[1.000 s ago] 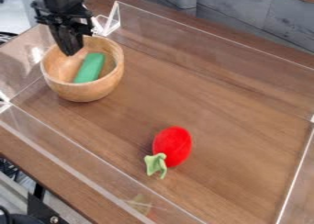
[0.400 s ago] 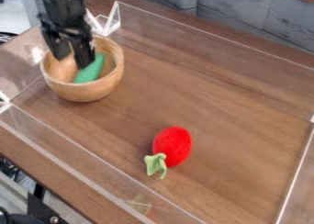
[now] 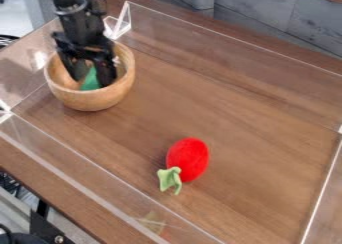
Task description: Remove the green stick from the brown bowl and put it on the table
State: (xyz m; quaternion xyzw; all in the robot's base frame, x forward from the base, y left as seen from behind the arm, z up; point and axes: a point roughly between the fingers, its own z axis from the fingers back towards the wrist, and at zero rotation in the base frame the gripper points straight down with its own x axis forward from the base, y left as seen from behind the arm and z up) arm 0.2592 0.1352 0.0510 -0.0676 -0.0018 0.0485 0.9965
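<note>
The brown bowl (image 3: pixel 83 100) stands at the table's (image 3: pixel 227 98) far left. Only a small patch of the green stick (image 3: pixel 88 81) shows inside it, the rest covered by the arm. My gripper (image 3: pixel 86 74) points straight down into the bowl, open, with one dark finger on each side of the stick. I cannot tell whether the fingers touch the stick.
A red strawberry toy (image 3: pixel 189 159) with a green leaf lies near the front middle of the table. Low clear acrylic walls (image 3: pixel 80 173) border the tabletop, and one corner of them stands just behind the bowl.
The gripper has opened wide and sunk into the bowl, shifting slightly right. Its fingers now straddle the green stick and hide most of it. Bowl and strawberry have not moved.
</note>
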